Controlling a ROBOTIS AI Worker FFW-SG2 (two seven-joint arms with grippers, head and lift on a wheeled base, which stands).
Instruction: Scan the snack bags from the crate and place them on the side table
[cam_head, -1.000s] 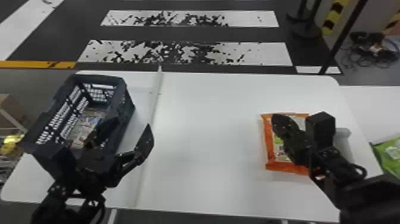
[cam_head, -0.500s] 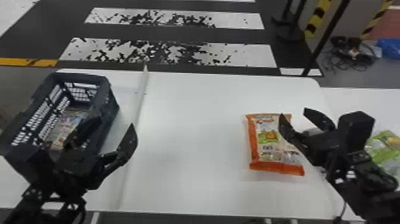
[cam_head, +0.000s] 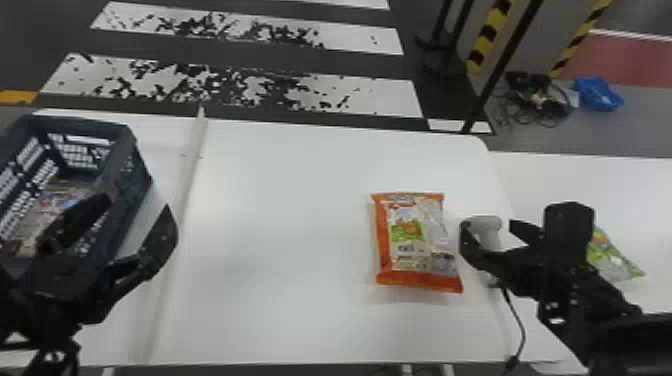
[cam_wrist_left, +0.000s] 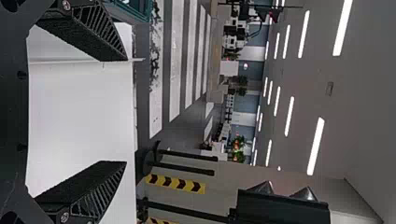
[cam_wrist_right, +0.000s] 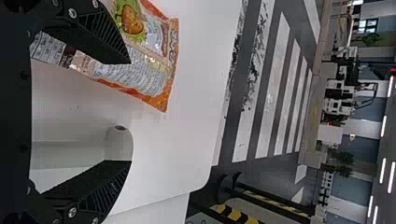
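Head view — the right gripper (cam_head: 489, 227), fingers wide apart, is beside the orange bag (cam_head: 407, 240) — the left gripper (cam_head: 137, 206), wide too, is near the crate (cam_head: 131, 175).

Head view: from above, facing forward and down on the white table (cam_head: 280, 200). Wrist views: lower, nearer, turned sideways, facing across it; all three share table and striped floor (cam_head: 390, 95).

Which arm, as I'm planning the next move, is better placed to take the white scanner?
Probably the right: its open gripper is right by the scanner, while the left gripper is beside the crate.
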